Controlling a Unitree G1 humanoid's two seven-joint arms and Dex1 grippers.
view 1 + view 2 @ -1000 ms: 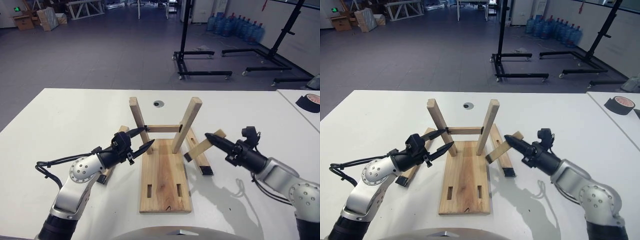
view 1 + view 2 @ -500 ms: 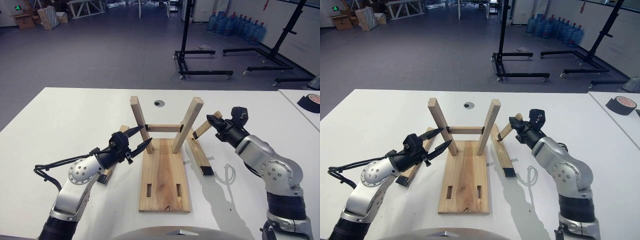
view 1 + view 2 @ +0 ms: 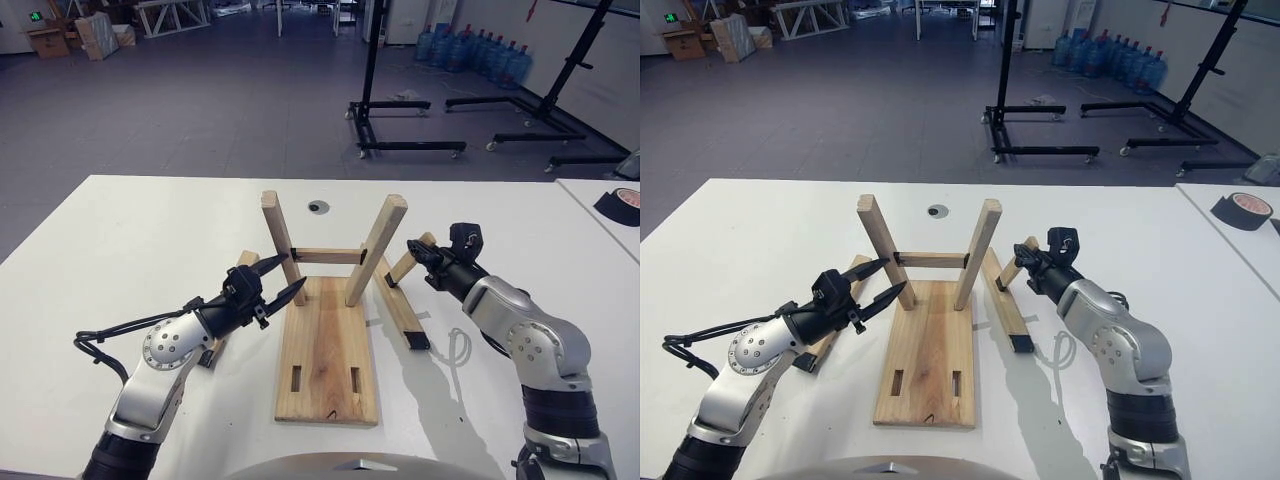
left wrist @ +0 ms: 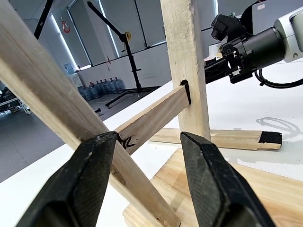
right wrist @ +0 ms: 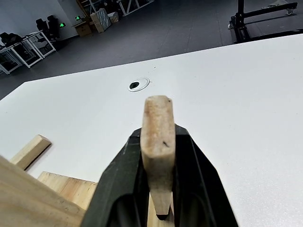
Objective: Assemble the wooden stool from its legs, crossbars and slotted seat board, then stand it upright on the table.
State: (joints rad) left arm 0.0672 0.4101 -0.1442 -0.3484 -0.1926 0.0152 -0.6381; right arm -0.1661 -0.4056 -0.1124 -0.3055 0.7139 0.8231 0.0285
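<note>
Two legs (image 3: 277, 240) joined by a crossbar (image 3: 328, 256) stand in the far slots of the seat board (image 3: 327, 350), which lies flat mid-frame on the table (image 3: 120, 230). Left gripper (image 3: 295, 268) sits at the left-hand leg's crossbar joint with its fingers (image 4: 94, 179) apart, likely ready to steady it. Right gripper (image 3: 418, 250), right of centre, is clamped on a loose crossbar (image 3: 405, 265) (tilted upward), probably to join the second pair for the near slots.

- We see a small round cable hole (image 3: 317, 207) in the white table (image 3: 120, 230), towards its far edge.
- A black roll of tape (image 3: 1238, 209) lies on a neighbouring table (image 3: 1240, 250) to the right.
- On the grey floor beyond stand black wheeled frames (image 3: 405, 147).
- Behind them we see blue water bottles (image 3: 480, 55) in a cluster.
- Cardboard boxes (image 3: 95, 35) sit far back on the left.
</note>
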